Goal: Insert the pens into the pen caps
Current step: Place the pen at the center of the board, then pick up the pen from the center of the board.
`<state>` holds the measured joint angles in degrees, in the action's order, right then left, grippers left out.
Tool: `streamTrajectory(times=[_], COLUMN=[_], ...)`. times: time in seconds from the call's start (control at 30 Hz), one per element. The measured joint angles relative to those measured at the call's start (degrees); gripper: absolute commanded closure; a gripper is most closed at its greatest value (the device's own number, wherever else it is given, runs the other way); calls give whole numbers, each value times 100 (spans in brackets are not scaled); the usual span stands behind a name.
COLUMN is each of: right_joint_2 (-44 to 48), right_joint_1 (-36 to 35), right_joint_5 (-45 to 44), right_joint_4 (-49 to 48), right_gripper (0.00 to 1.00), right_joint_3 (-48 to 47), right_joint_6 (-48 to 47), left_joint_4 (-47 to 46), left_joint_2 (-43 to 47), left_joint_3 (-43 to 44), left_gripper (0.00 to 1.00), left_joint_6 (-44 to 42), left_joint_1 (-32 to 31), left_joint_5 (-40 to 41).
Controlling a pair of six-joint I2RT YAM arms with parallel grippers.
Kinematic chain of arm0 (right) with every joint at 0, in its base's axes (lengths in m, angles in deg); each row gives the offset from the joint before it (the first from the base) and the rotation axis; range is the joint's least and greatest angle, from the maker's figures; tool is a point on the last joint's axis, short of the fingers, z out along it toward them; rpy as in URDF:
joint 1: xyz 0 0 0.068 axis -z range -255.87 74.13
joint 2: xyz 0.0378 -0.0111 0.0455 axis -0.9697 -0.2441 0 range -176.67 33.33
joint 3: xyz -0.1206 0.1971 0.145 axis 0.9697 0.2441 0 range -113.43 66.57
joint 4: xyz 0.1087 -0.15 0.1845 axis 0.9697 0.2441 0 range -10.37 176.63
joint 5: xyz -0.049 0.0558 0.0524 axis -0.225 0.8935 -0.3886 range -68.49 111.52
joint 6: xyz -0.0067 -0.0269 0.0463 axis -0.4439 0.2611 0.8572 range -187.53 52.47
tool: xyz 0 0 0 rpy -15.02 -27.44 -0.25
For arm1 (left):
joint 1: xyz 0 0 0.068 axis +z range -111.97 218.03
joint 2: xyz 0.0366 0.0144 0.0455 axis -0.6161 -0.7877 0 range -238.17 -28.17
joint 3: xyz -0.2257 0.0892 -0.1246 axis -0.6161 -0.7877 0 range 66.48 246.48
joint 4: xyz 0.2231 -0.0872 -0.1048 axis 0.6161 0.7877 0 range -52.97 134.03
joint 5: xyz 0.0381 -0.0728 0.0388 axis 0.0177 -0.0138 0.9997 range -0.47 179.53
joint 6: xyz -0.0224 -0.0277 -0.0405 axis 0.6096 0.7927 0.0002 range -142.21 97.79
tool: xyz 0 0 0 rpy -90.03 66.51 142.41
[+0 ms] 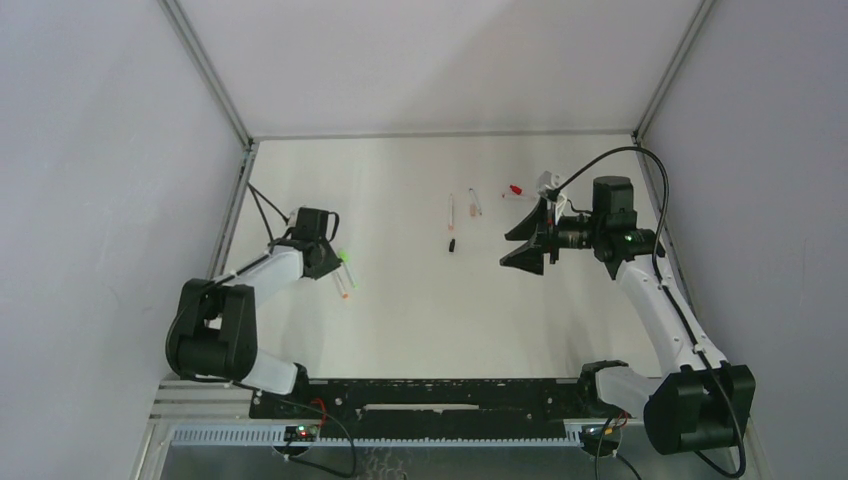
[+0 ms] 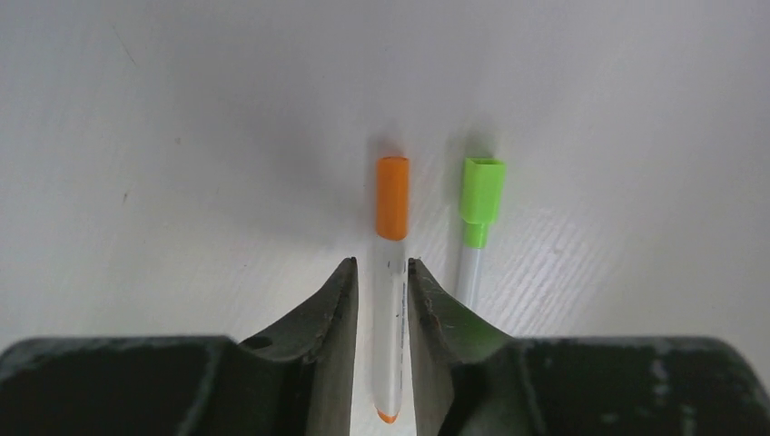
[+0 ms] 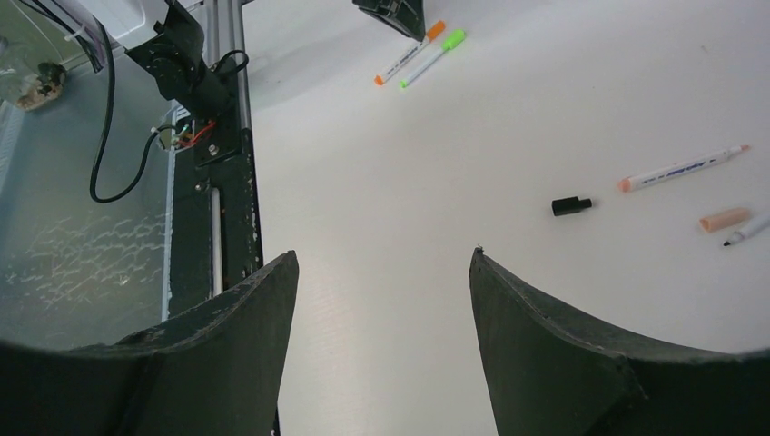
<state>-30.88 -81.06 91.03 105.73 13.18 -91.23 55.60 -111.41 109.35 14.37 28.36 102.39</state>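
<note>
An orange pen (image 2: 390, 336) with its orange cap (image 2: 392, 197) on lies flat on the table between the fingers of my left gripper (image 2: 382, 263). The jaws stand slightly apart, with a thin gap beside the barrel. A green-capped pen (image 2: 478, 195) lies just right of it. From above, my left gripper (image 1: 335, 262) is at the table's left. My right gripper (image 1: 512, 248) hovers wide open and holds nothing, right of centre. Before it lie a black cap (image 3: 571, 206), an uncapped pen (image 3: 683, 169), a peach cap (image 3: 725, 219) and a black-tipped pen (image 3: 746, 232).
A red-ended piece (image 1: 515, 189) lies far back beside the right arm. The black base rail (image 1: 430, 395) runs along the near edge. Grey walls enclose the white table (image 1: 400, 320) on the left, right and back.
</note>
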Motion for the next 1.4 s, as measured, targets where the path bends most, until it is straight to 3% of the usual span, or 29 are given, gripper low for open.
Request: streamTrajectory(times=[0.33,0.63,0.83,1.0,1.13,1.4], right_joint_2=[0,-140,-422,-909,-1484,-3303], right_joint_1=[273,658,612,114,-570,-1659], right_joint_5=[7,-160,-632,-1318,-2048,-3580], right_joint_4=[50,151,223,341,404,728], right_gripper=[25,26,27,28,31,34], right_joint_3=[0,0,-122,-745,-1412,-3161], right_joint_6=[-4,-162,-177,-164,-31,964], left_joint_4=[15,-610,-643,146,608,1143], left_joint_2=[223,2496,3366,3587,3991,4387], left_joint_3=[0,-544,-398,387,662,398], left_gripper=[57,46,43,28,17,13], left_joint_6=[-11,0,-103,-684,-1353,-2271], left_joint_1=[107,118,118,118,118,133], left_joint_5=[-328,-1906,-3047,-3283,-2973,-2297])
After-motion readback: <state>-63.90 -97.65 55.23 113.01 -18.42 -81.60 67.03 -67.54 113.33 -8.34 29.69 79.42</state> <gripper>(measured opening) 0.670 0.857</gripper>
